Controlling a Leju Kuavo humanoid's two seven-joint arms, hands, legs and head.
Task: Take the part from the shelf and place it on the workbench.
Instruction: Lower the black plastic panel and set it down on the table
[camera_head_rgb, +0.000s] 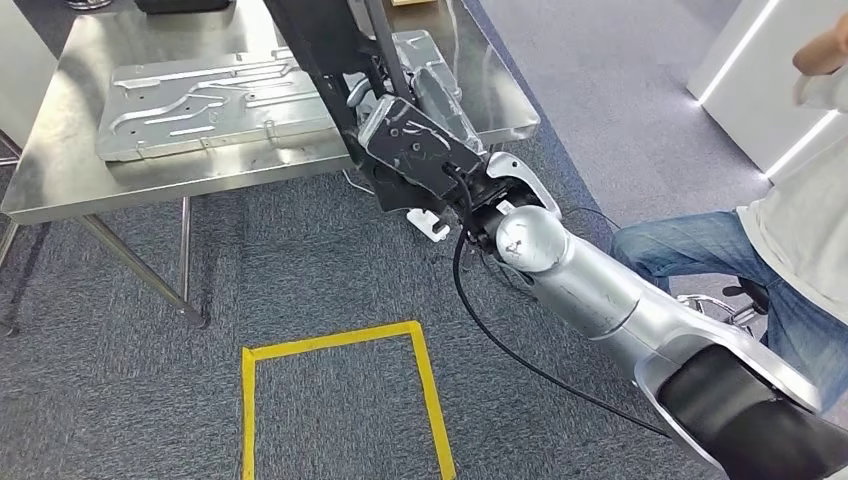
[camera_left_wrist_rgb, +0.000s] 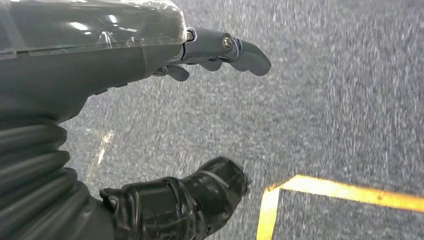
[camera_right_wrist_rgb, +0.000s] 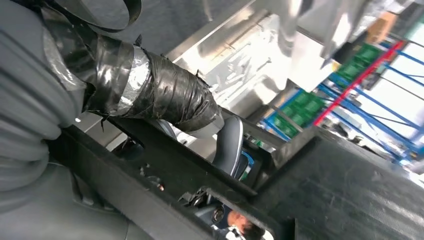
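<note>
The right hand (camera_head_rgb: 415, 150) is gripping a long black flat-barred part (camera_head_rgb: 318, 50), its taped thumb (camera_right_wrist_rgb: 165, 95) wrapping over a bar, the piece hanging above the near edge of the shiny steel workbench (camera_head_rgb: 60, 170), beside the grey stamped metal panel (camera_head_rgb: 200, 105). The left hand (camera_left_wrist_rgb: 150, 125) is hanging over grey carpet (camera_left_wrist_rgb: 325, 100), fingers apart, holding nothing, near yellow floor tape (camera_left_wrist_rgb: 345, 190). A seated person in jeans (camera_head_rgb: 790, 270) is waiting alongside.
</note>
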